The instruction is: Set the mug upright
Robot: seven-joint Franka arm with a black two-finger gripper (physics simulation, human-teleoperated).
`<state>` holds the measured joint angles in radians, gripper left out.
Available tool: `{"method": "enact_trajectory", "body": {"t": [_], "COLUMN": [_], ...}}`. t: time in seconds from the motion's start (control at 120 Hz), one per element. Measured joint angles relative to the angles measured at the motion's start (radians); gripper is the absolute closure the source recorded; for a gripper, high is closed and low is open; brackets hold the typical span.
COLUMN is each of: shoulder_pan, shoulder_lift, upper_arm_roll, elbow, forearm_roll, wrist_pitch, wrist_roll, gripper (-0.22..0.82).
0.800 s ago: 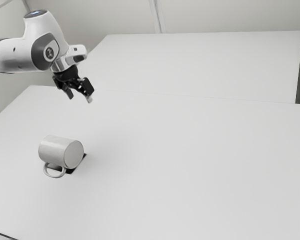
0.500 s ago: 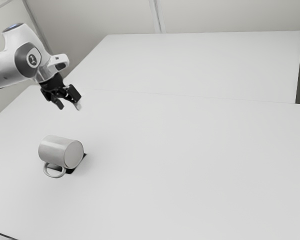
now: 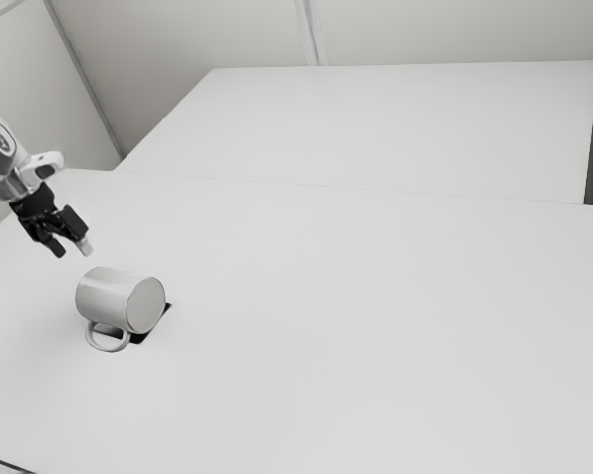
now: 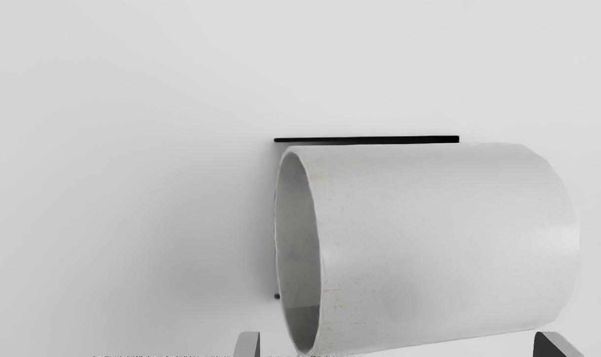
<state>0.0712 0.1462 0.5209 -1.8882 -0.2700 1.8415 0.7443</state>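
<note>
In the exterior view my gripper (image 3: 72,249) hangs above the table, just beyond the mug toward the exterior view's upper left. The white mug (image 3: 109,296) lies on its side, its closed base facing the exterior view's right and its handle low toward the near side. In the wrist view the mug (image 4: 444,228) shows its open mouth and long side wall. Wide apart, the fingertips of the gripper (image 4: 397,344) stand open, one near the mouth end and one near the base end, with no grip on the mug. The handle is hidden there.
A thin black flat piece (image 3: 158,324) lies partly under the mug. The white table (image 3: 376,326) extends to the exterior view's right, with another white surface (image 3: 395,128) behind it. A dark cable (image 3: 5,464) shows at the near left corner.
The arm has swung toward the exterior view's left and come down, bringing my hand from high above to close beside the mug. The mug has stayed as it was.
</note>
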Motion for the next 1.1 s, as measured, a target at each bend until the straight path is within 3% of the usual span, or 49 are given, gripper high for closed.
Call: {"method": "enact_trajectory", "body": {"t": [0.358, 0.867, 1.1], "shoulder_pan": [0.123, 0.236, 0.251], "shoulder_lift": [0.181, 0.343, 0.388], "upper_arm_roll": [0.002, -0.001, -0.01], "elbow": [0.078, 0.19, 0.198], "forearm_roll": [-0.232, -0.481, -0.564], "wrist_pitch": [-0.162, -0.421, -0.485], "wrist_roll": [0.204, 0.368, 0.405], "gripper": [0.0, 0.0, 0.02]}}
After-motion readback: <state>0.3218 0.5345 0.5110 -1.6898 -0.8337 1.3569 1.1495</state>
